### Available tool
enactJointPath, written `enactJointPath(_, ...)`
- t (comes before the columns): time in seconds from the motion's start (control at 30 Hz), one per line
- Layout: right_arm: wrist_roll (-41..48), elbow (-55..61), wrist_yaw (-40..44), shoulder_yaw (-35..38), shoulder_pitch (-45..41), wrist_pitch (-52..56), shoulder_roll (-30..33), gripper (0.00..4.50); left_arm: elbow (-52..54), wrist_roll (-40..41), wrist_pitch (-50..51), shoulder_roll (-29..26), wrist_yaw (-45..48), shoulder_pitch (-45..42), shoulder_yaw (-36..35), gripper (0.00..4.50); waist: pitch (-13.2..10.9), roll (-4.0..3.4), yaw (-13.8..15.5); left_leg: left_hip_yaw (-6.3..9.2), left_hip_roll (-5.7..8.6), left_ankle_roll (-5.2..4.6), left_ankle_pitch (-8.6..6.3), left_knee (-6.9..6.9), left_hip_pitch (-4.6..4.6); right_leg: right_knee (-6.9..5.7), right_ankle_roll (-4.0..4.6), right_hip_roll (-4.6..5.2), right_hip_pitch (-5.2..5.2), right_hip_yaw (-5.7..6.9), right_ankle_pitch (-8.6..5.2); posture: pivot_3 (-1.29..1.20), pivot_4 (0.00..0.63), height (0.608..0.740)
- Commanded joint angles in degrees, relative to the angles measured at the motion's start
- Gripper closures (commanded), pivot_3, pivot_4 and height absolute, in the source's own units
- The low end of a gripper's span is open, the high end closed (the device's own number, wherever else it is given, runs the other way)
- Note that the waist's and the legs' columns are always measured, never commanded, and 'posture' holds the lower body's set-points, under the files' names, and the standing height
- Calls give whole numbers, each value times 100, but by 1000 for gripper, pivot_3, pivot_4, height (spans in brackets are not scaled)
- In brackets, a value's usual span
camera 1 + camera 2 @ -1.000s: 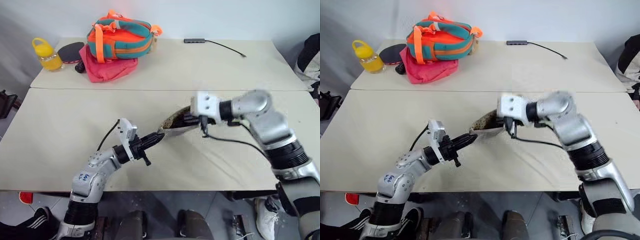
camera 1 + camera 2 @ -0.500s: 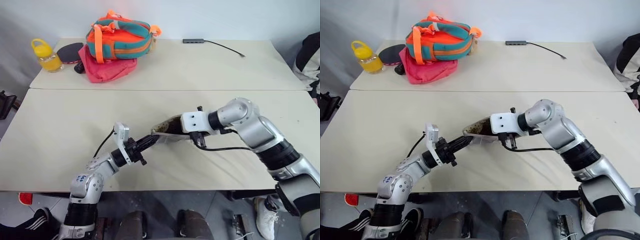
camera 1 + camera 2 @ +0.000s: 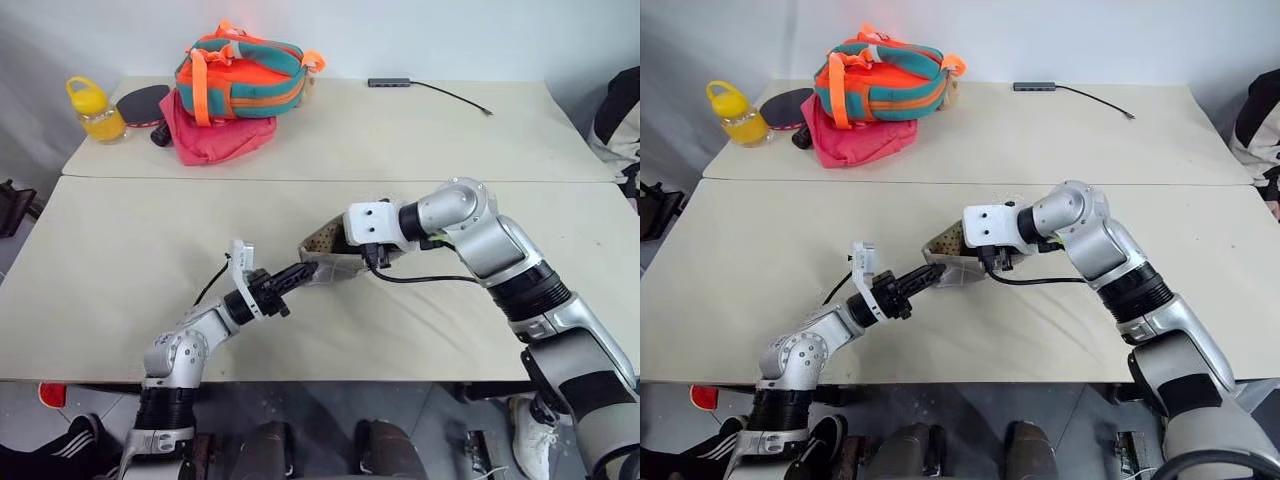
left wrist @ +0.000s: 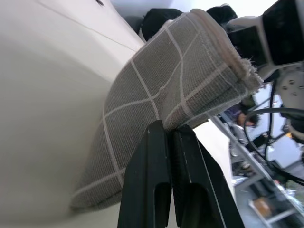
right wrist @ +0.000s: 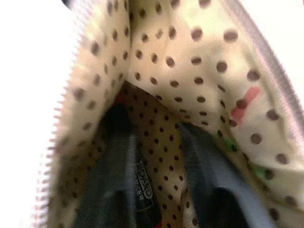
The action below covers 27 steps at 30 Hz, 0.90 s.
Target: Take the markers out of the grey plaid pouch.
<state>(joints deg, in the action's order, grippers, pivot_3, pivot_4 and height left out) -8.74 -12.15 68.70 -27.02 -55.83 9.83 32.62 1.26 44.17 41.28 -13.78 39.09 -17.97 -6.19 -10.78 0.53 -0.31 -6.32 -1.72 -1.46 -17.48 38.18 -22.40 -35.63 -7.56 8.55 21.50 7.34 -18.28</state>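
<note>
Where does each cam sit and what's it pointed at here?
Head stereo pair: on the head, facing forward and down over the tables; both arms show, left gripper clamped on the grey plaid pouch, right gripper at its mouth.
Left wrist: on the left arm, along its shut fingers pinching the pouch fabric.
Right wrist: on the right arm, looking into the pouch's dotted lining; its parted fingers are inside.
Shared: every view shows the pouch.

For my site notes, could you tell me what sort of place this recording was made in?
Probably an indoor lab or test room, not a home. Two plain tables stand pushed together against a bare wall, a cabled adapter lies at the far edge, and staged props sit in one corner: an orange-teal bag and a yellow bottle.
</note>
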Motion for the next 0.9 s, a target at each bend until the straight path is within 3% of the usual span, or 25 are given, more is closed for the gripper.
enactJointPath(0.03, -225, -86, -36, -88, -43, -263, -65, 1682, -82, -50, 6, -56, 125, -48, 63, 4500, 0, 0, 0, 0, 0, 0, 0, 0, 0, 0, 0, 0, 0, 1, 0, 0, 150, 740)
enactJointPath(0.57, -758, -1230, -176, -324, 98, -868, -418, 1682, -120, -351, -279, -8, 167, -6, 201, 4500, 3, 5, -66, -3, -2, 2, 1, 2, 10, -3, 0, -1, -8, -5, 0, 0, 150, 740)
enactJointPath(0.8, -617, -761, -55, -45, 175, -855, -168, 3869, 27, -419, -343, 24, 105, 103, 224, 4500, 3, 5, -123, -1, -1, 1, 6, 2, 13, -8, 1, 1, -11, -8, 1, 0, 150, 740)
enactJointPath(0.9, -417, -218, 134, 172, 233, -621, 31, 3973, 58, -472, -415, 36, 82, 122, 257, 4500, 3, 5, -113, 3, 0, 1, 5, 1, 9, -9, 1, 2, -7, -6, 1, 0, 150, 740)
